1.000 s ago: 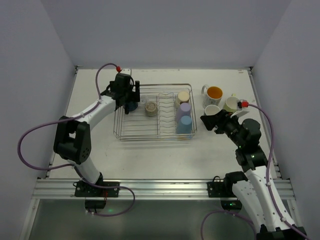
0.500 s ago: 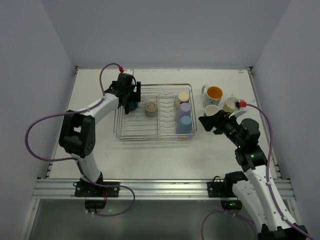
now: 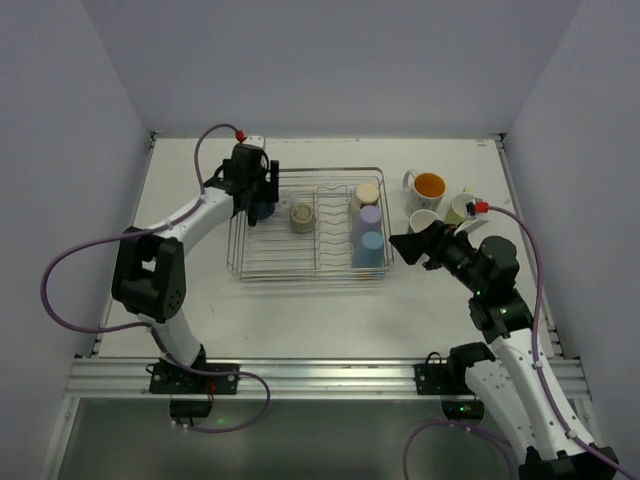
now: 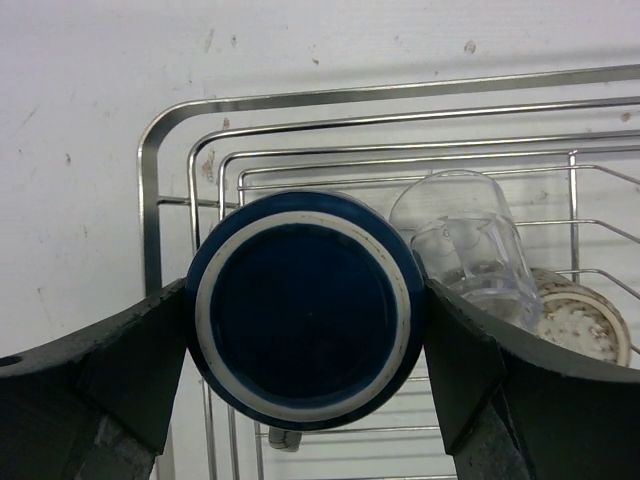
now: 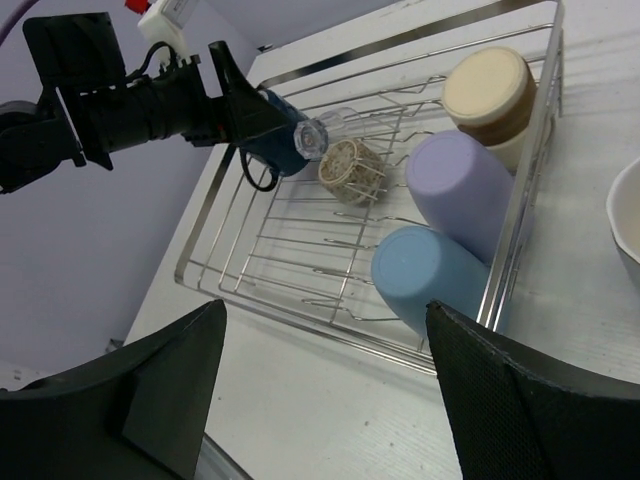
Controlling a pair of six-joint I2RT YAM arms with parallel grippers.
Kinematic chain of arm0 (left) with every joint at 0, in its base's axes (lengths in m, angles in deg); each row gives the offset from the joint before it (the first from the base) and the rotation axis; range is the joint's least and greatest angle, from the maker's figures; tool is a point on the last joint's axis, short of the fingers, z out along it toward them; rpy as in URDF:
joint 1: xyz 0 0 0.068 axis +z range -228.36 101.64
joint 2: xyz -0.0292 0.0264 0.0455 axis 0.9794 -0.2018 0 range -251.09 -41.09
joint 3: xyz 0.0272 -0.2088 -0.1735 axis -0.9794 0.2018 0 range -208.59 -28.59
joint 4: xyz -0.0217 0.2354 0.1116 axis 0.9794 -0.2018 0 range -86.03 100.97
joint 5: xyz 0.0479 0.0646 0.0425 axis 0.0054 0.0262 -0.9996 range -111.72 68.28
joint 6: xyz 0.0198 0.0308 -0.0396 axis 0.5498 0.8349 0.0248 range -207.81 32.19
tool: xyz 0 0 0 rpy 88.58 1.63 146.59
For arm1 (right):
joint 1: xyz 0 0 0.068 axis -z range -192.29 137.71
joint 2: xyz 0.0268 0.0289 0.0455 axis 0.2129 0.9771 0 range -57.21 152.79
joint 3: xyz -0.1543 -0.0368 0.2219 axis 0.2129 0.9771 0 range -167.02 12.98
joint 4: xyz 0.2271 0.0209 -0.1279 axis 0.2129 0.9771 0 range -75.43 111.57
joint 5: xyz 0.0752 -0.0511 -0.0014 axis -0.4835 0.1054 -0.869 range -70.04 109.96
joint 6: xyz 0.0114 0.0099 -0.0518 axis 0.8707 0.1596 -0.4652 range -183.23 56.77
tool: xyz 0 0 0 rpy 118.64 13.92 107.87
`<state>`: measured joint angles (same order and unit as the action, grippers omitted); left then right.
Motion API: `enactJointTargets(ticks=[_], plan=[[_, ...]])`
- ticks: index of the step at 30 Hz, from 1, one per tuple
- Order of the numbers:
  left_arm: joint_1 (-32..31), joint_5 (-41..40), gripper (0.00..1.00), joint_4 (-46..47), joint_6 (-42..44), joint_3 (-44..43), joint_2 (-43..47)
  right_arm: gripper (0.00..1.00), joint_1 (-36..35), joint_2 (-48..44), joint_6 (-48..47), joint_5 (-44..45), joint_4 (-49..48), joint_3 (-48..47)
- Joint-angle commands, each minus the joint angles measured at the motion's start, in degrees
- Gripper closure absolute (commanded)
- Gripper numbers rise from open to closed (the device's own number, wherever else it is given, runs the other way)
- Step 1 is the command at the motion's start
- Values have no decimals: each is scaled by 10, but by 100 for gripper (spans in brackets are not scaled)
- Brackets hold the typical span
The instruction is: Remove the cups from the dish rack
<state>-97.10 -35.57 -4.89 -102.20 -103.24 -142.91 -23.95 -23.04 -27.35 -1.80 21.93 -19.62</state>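
Note:
The dish rack [image 3: 300, 270] stands mid-table. In its far left corner a dark blue cup [image 4: 305, 310] lies with its base toward the wrist camera, and my left gripper [image 4: 306, 295] is shut on its two sides. A clear glass [image 4: 465, 240] and a speckled cream cup [image 4: 580, 320] lie just right of it. At the rack's right end are a cream cup [image 3: 367, 193], a lavender cup [image 3: 369, 220] and a light blue cup [image 5: 430, 275]. My right gripper [image 3: 405, 245] hangs open and empty just outside the rack's right side, level with the light blue cup.
On the table right of the rack stand a white mug with an orange inside [image 3: 428, 186], a white cup [image 3: 424, 220] and a yellow-green mug [image 3: 461, 208], close behind my right gripper. Plate-slot wires [image 3: 325, 225] run across the rack's middle.
My left gripper's jaws have closed in against the dark blue cup. The right gripper has drifted left toward the rack and opened wider.

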Motion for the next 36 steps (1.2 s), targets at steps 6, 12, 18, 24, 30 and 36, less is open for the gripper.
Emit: enactJointTargets(ticks=[6, 12, 18, 24, 30, 36], plan=[[5, 11, 83, 36, -20, 9, 149, 13, -34, 27, 51, -53, -86, -28], [5, 57, 88, 37, -52, 42, 221, 12, -97, 52, 75, -35, -134, -36], [5, 204, 90, 80, -135, 114, 339, 13, -185, 110, 118, 7, -259, -22], [5, 324, 91, 142, -218, 187, 434, 15, -252, 200, 136, 55, -351, -32], [4, 411, 93, 229, -303, 250, 491, 16, -294, 279, 150, 61, -418, -57], [4, 475, 94, 321, -387, 316, 515, 20, -311, 315, 150, 58, -441, -101]])
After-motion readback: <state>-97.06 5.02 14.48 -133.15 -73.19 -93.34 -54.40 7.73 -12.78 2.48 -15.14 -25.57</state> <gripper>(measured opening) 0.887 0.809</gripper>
